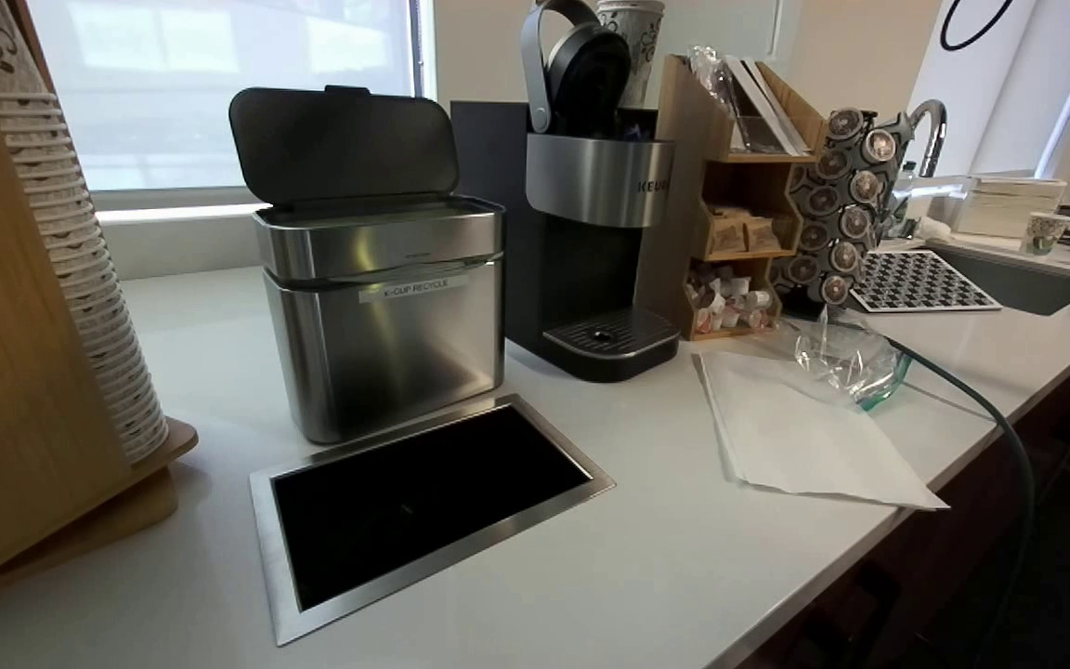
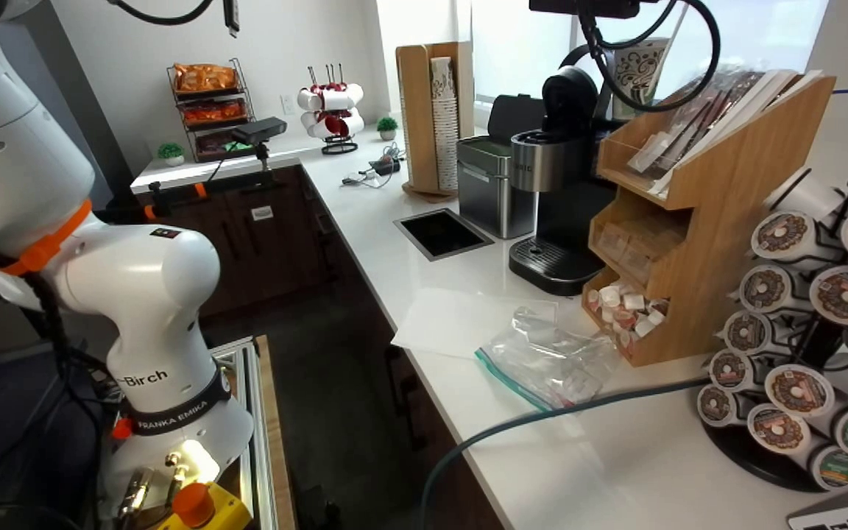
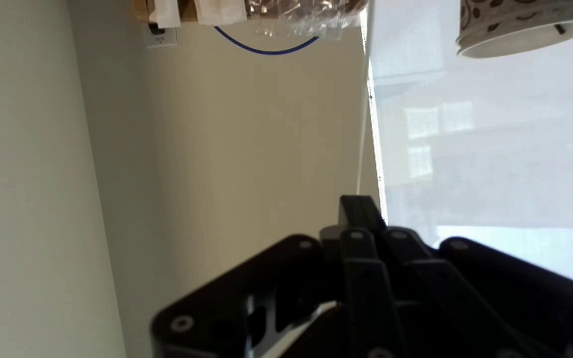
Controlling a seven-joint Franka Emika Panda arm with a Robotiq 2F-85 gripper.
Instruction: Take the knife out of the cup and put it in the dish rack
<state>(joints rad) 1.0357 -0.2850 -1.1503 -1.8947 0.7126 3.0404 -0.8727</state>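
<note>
A patterned paper cup (image 1: 644,42) stands on top of the coffee machine (image 1: 600,186). It also shows in an exterior view (image 2: 637,70), partly behind black cables, and upside down at the top right of the wrist view (image 3: 530,25). A small dark mark shows inside its rim; I cannot tell what it is. No knife can be made out, and no dish rack is in view. My gripper (image 3: 363,209) is shut with its fingertips together and nothing visible between them. It is apart from the cup, facing the wall and window.
A wooden organizer (image 2: 748,206) and a coffee-pod carousel (image 2: 792,294) stand beside the machine. The metal recycle bin (image 1: 396,325) has its lid raised. A patterned mat (image 1: 925,281) lies by the sink (image 1: 1027,283). White paper (image 1: 804,427) and a plastic bag (image 2: 549,353) lie on the counter.
</note>
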